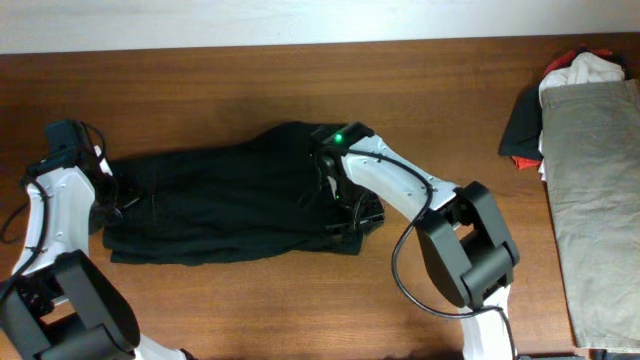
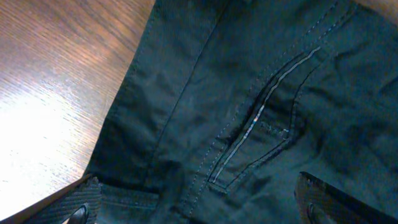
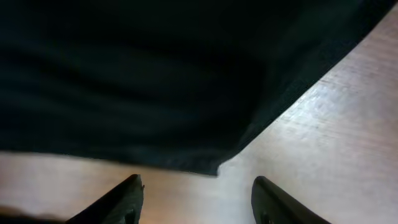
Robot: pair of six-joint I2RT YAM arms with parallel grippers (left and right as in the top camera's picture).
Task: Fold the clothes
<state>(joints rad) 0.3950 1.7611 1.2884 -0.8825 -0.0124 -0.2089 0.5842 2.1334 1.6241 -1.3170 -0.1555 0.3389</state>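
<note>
Brown wooden table (image 1: 250,310) fills the overhead view for us, with a strip of white wall (image 1: 300,20) along its far edge. On its left-centre part lie the dark, almost black cotton trousers (image 1: 220,205), spread lengthwise across the table, creased, with a hump of cloth raised at their right end. At the table's right edge we see a folded khaki garment (image 1: 600,200) and, at its far end, a small heap of black, red and white clothes (image 1: 590,70), both well apart from the trousers. Bare wood lies between the trousers and that pile, and bare bands run along the near and far sides of the trousers.

The left gripper (image 2: 199,208) hangs over the trousers' left end, its fingers set wide with cloth beneath them, and it grips nothing. The right gripper (image 3: 202,202) is at the trousers' right end, fingers likewise spread, with bare wood between them and the dark hem just ahead, not pinched. In the left wrist view we make out a slanted welt pocket (image 2: 261,137) with pale stitching, and the trousers' edge running beside brightly lit wood
</note>
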